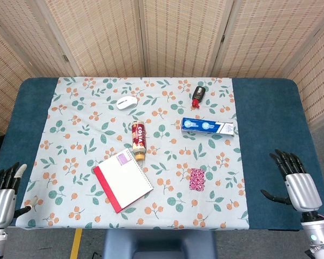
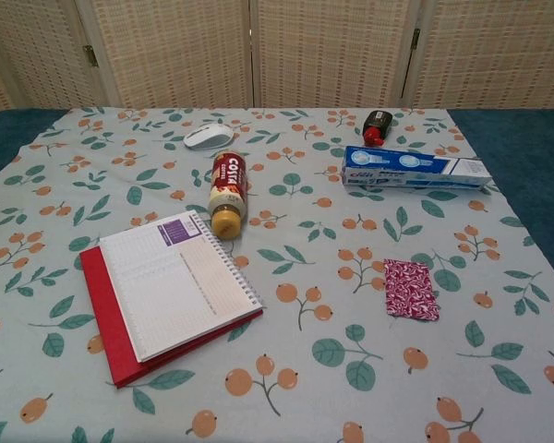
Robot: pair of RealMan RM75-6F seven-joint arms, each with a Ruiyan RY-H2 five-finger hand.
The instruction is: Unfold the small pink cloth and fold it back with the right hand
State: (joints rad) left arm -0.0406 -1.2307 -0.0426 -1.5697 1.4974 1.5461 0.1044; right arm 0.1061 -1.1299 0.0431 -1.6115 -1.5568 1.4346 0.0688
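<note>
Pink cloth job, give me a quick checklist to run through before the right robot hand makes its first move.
1. Pink cloth in view and folded flat on the tablecloth: ok.
2. Right robot hand holds nothing, fingers apart: ok.
3. Path from the right robot hand to the cloth free of objects: ok.
4. Space around the cloth for unfolding; the notebook and toothpaste box lie apart from it: ok.
5. Left robot hand parked at the table's left edge, away from the cloth: ok.
6. Which edge of the cloth is the loose one: cannot tell.
</note>
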